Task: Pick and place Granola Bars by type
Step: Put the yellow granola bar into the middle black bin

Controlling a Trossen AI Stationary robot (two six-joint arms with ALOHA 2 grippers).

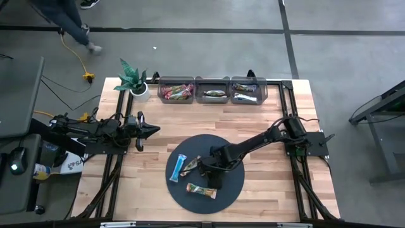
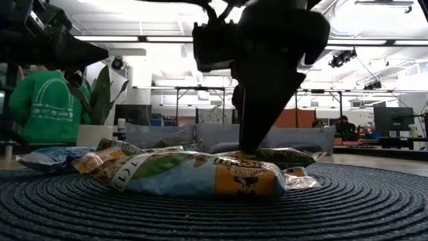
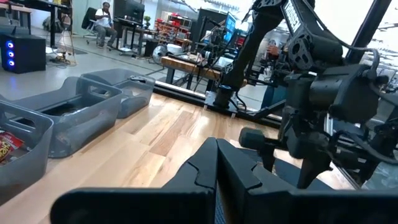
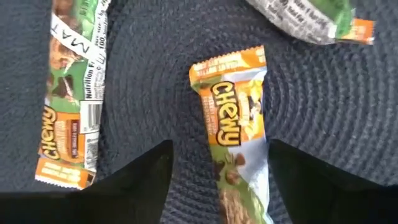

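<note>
My right gripper (image 4: 217, 186) is open and points down over the dark round mat (image 1: 228, 190). Its fingers stand on either side of a green-and-orange "Chewy" bar (image 4: 233, 137) lying flat on the mat, and I see no touch. A second green-brown bar (image 4: 68, 93) lies beside it, and a third (image 4: 305, 18) lies farther off. In the high view a light blue bar (image 1: 178, 168) and a green-brown bar (image 1: 201, 189) lie on the mat near the right gripper (image 1: 205, 171). My left gripper (image 1: 152, 130) is shut and waits above the table's left part.
Three clear bins (image 1: 212, 90) stand in a row at the table's far edge, each holding bars. A potted plant (image 1: 136, 82) stands left of them. Bare wood lies between the mat and the bins. A person in green (image 2: 43, 107) shows beyond the table.
</note>
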